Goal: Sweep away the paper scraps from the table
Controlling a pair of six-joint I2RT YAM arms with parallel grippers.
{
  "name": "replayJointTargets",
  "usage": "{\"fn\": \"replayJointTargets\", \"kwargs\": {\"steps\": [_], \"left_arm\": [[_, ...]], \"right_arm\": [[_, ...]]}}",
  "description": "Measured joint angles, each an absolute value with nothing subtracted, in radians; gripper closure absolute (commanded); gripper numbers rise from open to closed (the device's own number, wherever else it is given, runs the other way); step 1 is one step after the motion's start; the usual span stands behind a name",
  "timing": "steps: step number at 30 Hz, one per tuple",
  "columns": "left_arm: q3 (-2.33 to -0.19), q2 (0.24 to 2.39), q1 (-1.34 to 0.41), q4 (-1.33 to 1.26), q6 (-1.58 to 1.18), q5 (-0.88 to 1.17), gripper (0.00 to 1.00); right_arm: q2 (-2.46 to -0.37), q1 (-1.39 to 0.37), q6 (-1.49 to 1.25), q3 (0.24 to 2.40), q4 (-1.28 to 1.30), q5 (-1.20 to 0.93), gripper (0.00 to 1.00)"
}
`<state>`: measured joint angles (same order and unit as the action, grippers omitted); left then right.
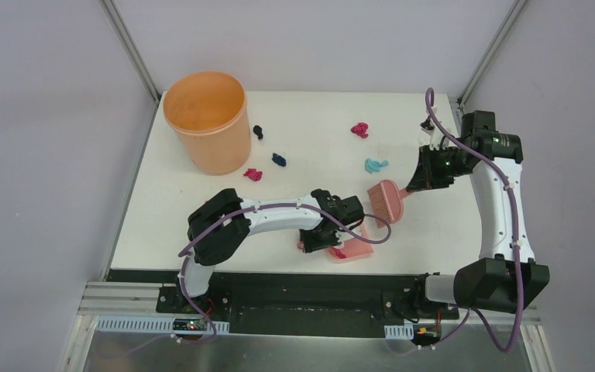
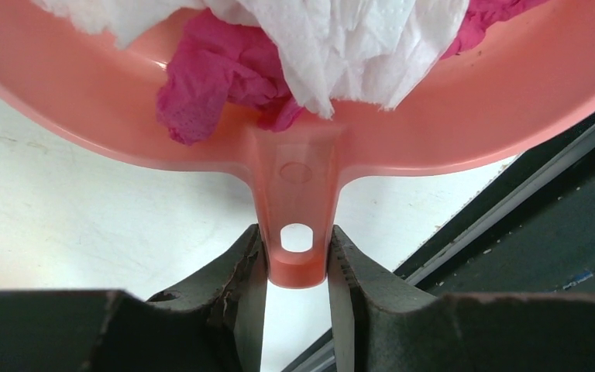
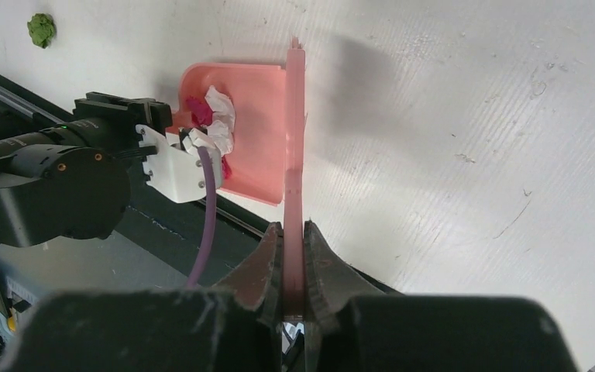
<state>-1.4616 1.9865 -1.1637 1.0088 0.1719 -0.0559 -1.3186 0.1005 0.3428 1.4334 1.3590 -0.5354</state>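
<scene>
My left gripper (image 1: 321, 237) is partly open around the handle of the pink dustpan (image 2: 296, 232), which rests on the white table (image 1: 318, 139) near its front edge. A magenta scrap (image 2: 201, 85) and a white scrap (image 2: 341, 46) lie in the pan. My right gripper (image 1: 417, 182) is shut on the pink hand brush (image 3: 294, 194), held just right of the pan (image 3: 256, 132). Loose scraps lie farther back: black (image 1: 258, 132), dark blue (image 1: 279, 160), magenta (image 1: 252, 174), magenta (image 1: 360, 129) and teal (image 1: 374, 164). An olive green scrap (image 3: 40, 29) shows in the right wrist view.
A tall orange bucket (image 1: 208, 120) stands at the table's back left. The black and aluminium frame (image 1: 279, 288) runs along the near edge, close under the dustpan. The left arm (image 1: 271, 217) lies across the table's front middle.
</scene>
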Motion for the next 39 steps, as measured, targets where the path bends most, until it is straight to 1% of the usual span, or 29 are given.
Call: {"fn": "replayJointTargets", "kwargs": {"steps": [4, 7, 9, 12, 16, 23, 25, 27, 31, 35, 39], "left_arm": [[-1.437, 1.949, -1.161, 0.963, 0.171, -0.072, 0.54], [-1.412, 1.912, -1.157, 0.931, 0.175, -0.072, 0.51], [-1.388, 1.890, -1.156, 0.909, 0.179, -0.071, 0.51], [-1.357, 1.871, -1.157, 0.890, 0.191, -0.064, 0.57], [-1.346, 1.871, -1.157, 0.881, 0.209, -0.044, 0.71], [-1.346, 1.866, -1.157, 0.881, 0.230, -0.043, 0.80], [-1.346, 1.858, -1.157, 0.884, 0.230, -0.044, 0.89], [-1.353, 1.851, -1.157, 0.901, 0.225, -0.047, 1.00], [-1.382, 1.840, -1.156, 0.939, 0.212, -0.052, 1.00], [-1.384, 1.807, -1.135, 0.957, 0.182, -0.067, 1.00], [-1.417, 1.802, -1.068, 0.989, 0.140, -0.078, 1.00]], "right_arm": [[-1.319, 0.104, 0.343, 1.438, 1.359, -0.534, 1.00], [-1.314, 0.108, 0.347, 1.438, 1.357, -0.534, 1.00], [-1.305, 0.113, 0.350, 1.438, 1.356, -0.534, 1.00], [-1.282, 0.126, 0.363, 1.438, 1.356, -0.534, 1.00], [-1.251, 0.145, 0.384, 1.438, 1.358, -0.529, 1.00], [-1.243, 0.158, 0.401, 1.474, 1.367, -0.480, 1.00], [-1.253, 0.160, 0.397, 1.506, 1.362, -0.441, 1.00], [-1.274, 0.162, 0.393, 1.547, 1.326, -0.372, 1.00], [-1.356, 0.164, 0.403, 1.604, 1.200, -0.211, 1.00], [-1.514, 0.166, 0.447, 1.669, 1.055, -0.059, 1.00], [-1.676, 0.168, 0.516, 1.695, 0.885, 0.067, 1.00]]}}
